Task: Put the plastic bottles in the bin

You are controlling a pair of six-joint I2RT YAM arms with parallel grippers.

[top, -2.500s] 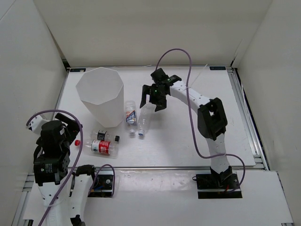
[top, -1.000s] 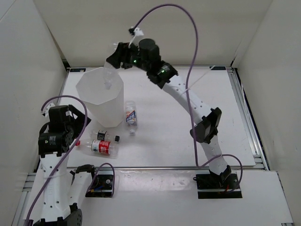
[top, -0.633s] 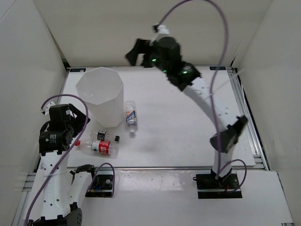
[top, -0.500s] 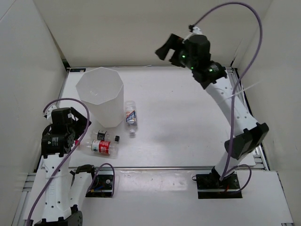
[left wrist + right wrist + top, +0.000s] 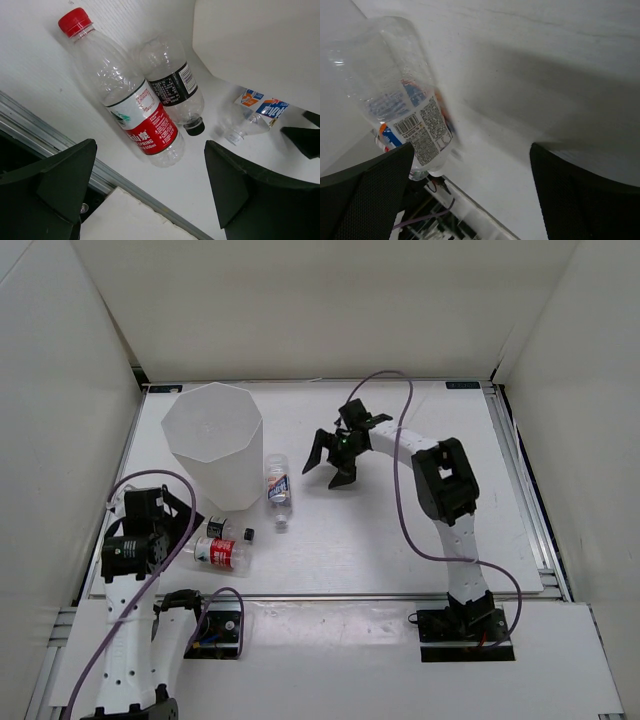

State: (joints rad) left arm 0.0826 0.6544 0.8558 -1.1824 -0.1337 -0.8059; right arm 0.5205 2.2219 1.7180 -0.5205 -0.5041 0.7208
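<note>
A white table [image 5: 380, 540] stands between white walls [image 5: 300, 310].

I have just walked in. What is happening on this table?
Two robot arms are putting plastic bottles into the white bin. Neither holds anything now. The right gripper is open, low over the table, just right of the blue-white labelled bottle lying beside the bin. The left gripper is open above the red-labelled bottle and the black-capped bottle, which lie side by side near the front edge. All three are outside the bin.
</note>
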